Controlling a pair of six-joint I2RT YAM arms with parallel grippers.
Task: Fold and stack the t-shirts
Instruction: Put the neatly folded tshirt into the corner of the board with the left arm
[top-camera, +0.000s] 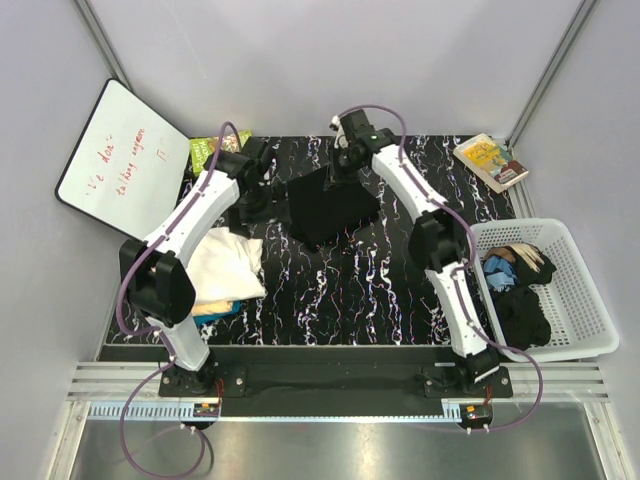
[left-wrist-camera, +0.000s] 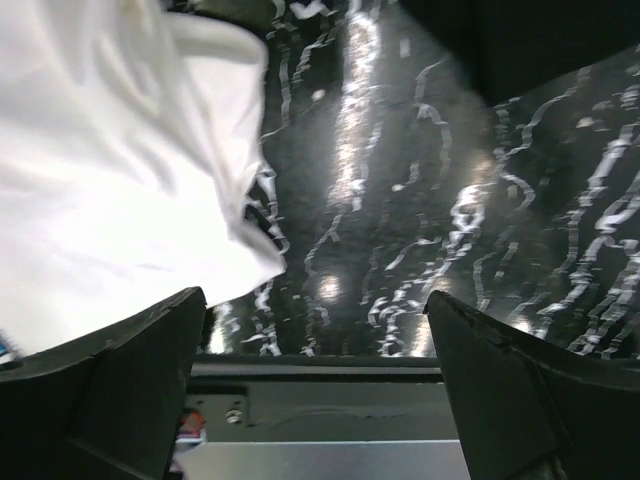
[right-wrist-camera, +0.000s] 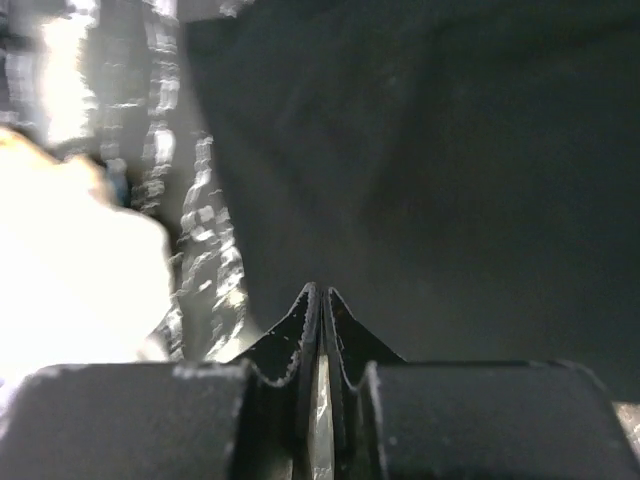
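Though laid at the middle of the table (top-camera: 400, 290), not yet folded: black t-shirt (top-camera: 335, 215), rumpled, drawn up to a peak at its far edge. At that peak, right pincer (right-wrist-camera: 320, 292), jaws pressed together; cloth between them or not, impossible to tell from the wrist view. Just beside the shirt's left edge, left pincer (left-wrist-camera: 315, 300), spread wide, holding nothing, hanging over bare table. To its left, white t-shirt (left-wrist-camera: 110, 170), folded, topping a small pile at the near left with blue cloth (top-camera: 215, 312) showing beneath.

Step in hand, by judgement: first fold of the black shirt. To do it well, probably: bring the open pincer onto the far left corner, level with the right one; close on a single layer only; lift both corners evenly and pull the cloth taut before laying it over; keep clear of the white pile.

Further out, to the right, white basket (top-camera: 590, 300) with dark and blue garments (top-camera: 520, 290) waiting; far left, whiteboard (top-camera: 120, 160); far right corner, a book (top-camera: 490, 162).
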